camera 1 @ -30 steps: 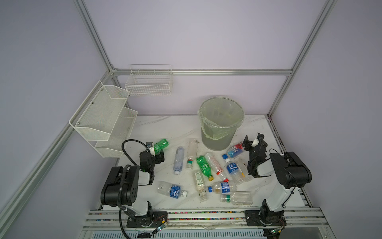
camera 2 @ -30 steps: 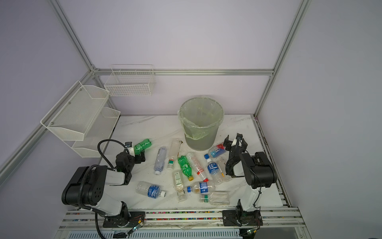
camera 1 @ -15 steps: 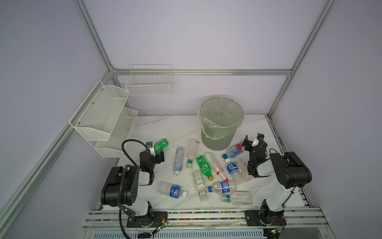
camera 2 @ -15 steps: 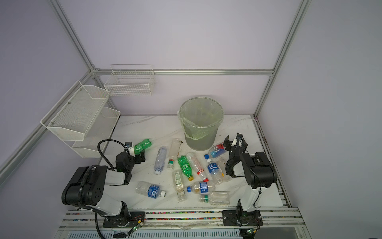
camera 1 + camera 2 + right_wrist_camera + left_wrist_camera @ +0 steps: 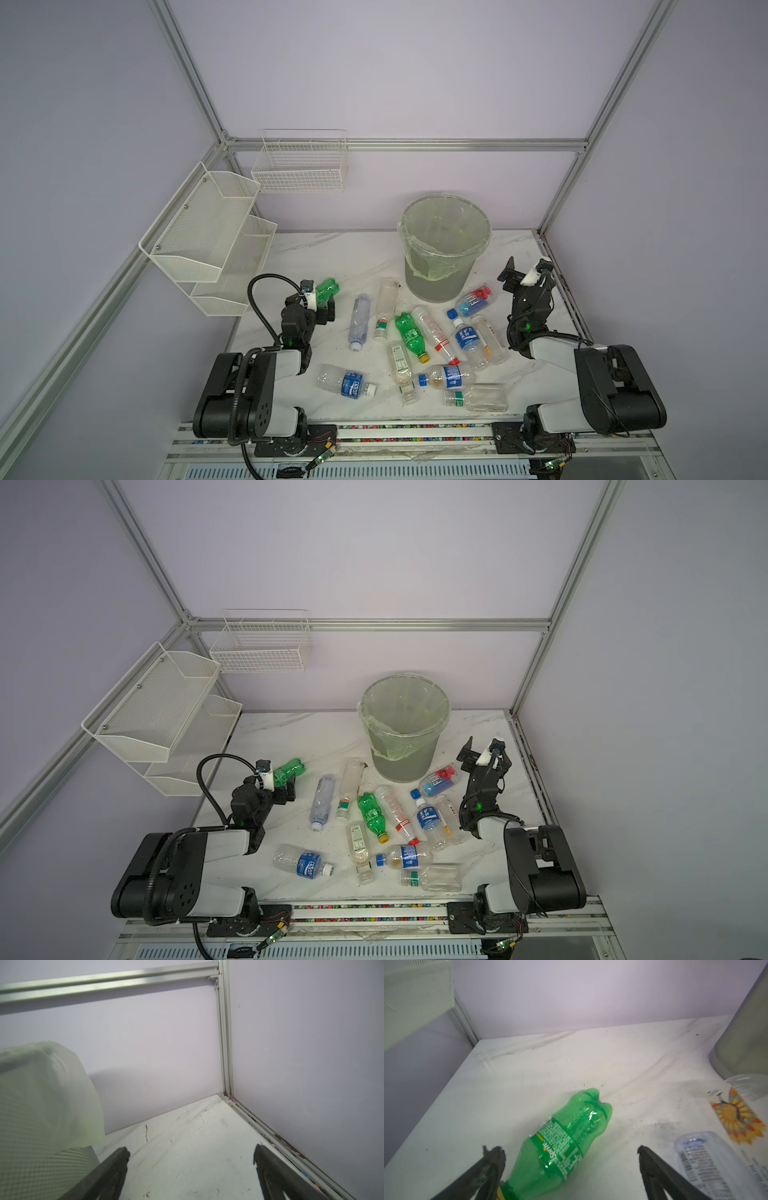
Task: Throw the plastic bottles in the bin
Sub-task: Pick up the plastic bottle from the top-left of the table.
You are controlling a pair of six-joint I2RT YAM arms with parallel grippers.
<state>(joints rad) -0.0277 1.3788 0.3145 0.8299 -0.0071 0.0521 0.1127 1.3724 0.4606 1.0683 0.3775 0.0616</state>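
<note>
left claw (image 5: 567, 1150) wide open (astride green bottle (image 5: 571, 1124)), right claw (image 5: 191, 1149) wide, empty

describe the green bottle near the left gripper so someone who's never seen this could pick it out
Find the white mesh shelf on the left wall; in front of its lowest tier the left gripper hangs open. The green bottle lies on its side between those jaws. Unlike the other green bottle in the central pile, it lies alone.
</note>
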